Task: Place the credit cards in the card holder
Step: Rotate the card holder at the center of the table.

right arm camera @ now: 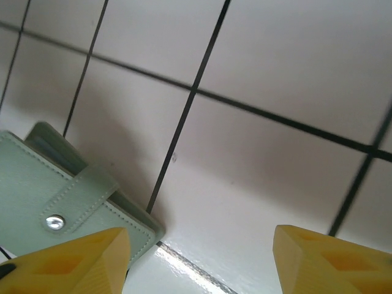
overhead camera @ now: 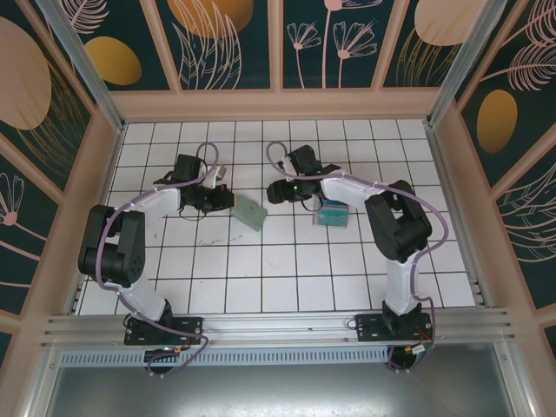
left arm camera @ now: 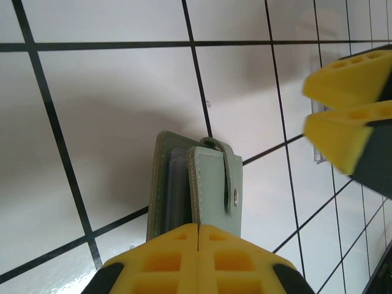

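Sage-green card holder (left arm camera: pixel 202 184) is hanging clamped in left gripper (left arm camera: pixel 199 231) | right gripper (right arm camera: pixel 201 236), jaws apart, is hovering beside holder | credit cards (overhead camera: pixel 332 215) are lying right of holder | next, likely: pinching snap strap (right arm camera: pixel 82 195) open.

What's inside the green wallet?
The wallet is folded closed, pinched by the left gripper. Between its covers a thin grey-blue edge peeks out. It could be cards or pockets, I cannot tell. The covers hide everything else inside.
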Tool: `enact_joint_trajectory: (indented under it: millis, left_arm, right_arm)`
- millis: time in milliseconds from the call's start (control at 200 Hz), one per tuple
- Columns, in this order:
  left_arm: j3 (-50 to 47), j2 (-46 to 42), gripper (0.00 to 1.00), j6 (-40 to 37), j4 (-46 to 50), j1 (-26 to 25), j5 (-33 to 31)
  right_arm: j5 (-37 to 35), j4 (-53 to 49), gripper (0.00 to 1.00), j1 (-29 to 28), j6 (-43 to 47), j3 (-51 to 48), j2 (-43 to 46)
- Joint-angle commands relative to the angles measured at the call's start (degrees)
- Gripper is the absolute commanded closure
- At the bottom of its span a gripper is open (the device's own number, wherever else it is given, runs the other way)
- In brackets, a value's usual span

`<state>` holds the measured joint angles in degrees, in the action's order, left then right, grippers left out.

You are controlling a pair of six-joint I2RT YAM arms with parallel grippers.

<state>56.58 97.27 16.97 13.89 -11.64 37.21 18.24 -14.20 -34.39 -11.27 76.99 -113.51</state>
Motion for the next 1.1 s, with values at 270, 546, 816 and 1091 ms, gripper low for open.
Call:
enact_joint_trajectory:
  millis: [270,546,816,1091]
  left_arm:
    - [0.5,2.3,1.00,-3.3,1.7,-0.2,3.8]
    - [2.8,5.7,1.00,-1.7,-0.2,-0.2,3.7]
    - [5.6,8.9,1.00,0.1,-2.6,-0.2,1.7]
    - [6.4,8.7,0.67,2.1,-4.8,-0.2,-3.4]
  right_arm:
    - [9.8,-3.0,0.35,-3.5,9.6,4.1,-6.0]
    - [15.2,-0.5,0.49,-3.8,8.5,1.0,-6.5]
    - [18.2,1.7,0.73,-5.0,5.0,-2.7,-4.8]
    - [18.9,7.6,1.00,-5.3,-3.0,-6.3,-2.1]
